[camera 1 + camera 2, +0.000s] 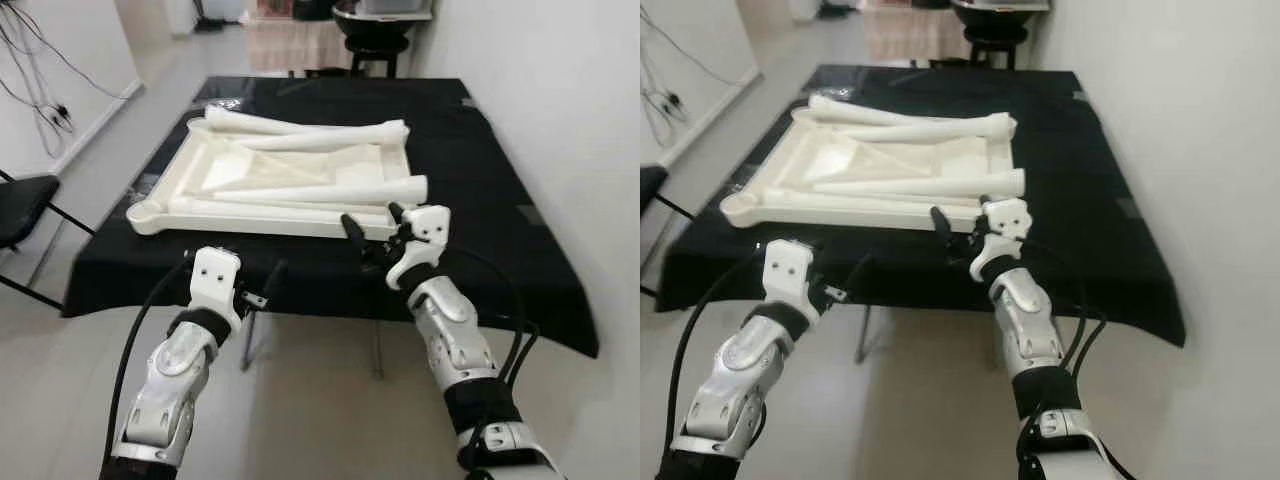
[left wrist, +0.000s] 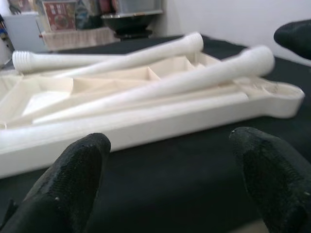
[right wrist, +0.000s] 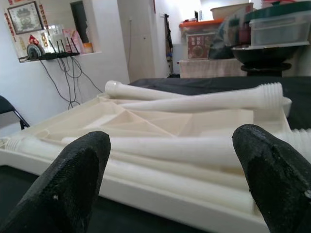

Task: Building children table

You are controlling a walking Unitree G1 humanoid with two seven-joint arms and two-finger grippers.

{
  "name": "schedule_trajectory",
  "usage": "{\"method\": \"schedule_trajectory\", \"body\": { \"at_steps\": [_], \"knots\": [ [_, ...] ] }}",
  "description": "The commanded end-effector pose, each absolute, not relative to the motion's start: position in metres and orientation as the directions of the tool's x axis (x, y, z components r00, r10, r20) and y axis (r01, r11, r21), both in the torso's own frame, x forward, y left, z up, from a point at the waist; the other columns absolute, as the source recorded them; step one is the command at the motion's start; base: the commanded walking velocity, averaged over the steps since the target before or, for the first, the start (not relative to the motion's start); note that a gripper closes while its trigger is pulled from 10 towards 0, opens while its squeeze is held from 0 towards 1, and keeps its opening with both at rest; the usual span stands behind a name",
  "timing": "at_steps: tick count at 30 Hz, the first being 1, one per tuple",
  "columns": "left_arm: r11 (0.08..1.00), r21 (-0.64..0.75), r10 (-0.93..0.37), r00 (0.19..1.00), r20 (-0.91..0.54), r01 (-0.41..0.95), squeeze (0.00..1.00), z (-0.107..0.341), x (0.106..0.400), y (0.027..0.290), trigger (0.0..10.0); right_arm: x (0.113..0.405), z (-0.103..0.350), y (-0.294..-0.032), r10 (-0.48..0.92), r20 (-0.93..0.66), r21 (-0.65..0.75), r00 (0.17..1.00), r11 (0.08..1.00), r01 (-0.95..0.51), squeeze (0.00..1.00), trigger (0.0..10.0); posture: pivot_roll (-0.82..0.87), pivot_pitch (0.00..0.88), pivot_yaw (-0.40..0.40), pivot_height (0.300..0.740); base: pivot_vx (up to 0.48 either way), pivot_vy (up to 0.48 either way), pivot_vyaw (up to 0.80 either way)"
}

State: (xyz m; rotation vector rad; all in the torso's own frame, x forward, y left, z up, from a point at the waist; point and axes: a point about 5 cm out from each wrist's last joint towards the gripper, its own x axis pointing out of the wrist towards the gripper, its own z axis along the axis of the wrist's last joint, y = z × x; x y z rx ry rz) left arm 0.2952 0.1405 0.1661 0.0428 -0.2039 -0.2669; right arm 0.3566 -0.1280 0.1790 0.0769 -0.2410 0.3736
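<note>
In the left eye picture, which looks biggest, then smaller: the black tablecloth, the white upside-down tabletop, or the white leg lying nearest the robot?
1. Black tablecloth, spreading well beyond everything on it.
2. White plastic upside-down tabletop.
3. White tapered plastic leg, thinnest, lying across the tabletop.

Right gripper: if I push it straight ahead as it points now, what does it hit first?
Most likely the near side wall of the upturned white tabletop, right ahead of the open right gripper. The table leg lying in the tabletop sits just beyond; depth is uncertain.
</note>
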Motion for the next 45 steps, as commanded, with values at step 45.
{"method": "schedule_trajectory", "body": {
  "at_steps": [45],
  "knots": [
    [0.956,0.052,-0.292,0.954,0.069,0.288,0.00,0.138,0.286,0.133,10.0,0.354,0.245,-0.137,0.653,-0.277,-0.555,0.705,0.490,-0.672,0.00,10.0,0.02,0.119,-0.030,0.740,0.183,0.000,0.00]
  ]
}}
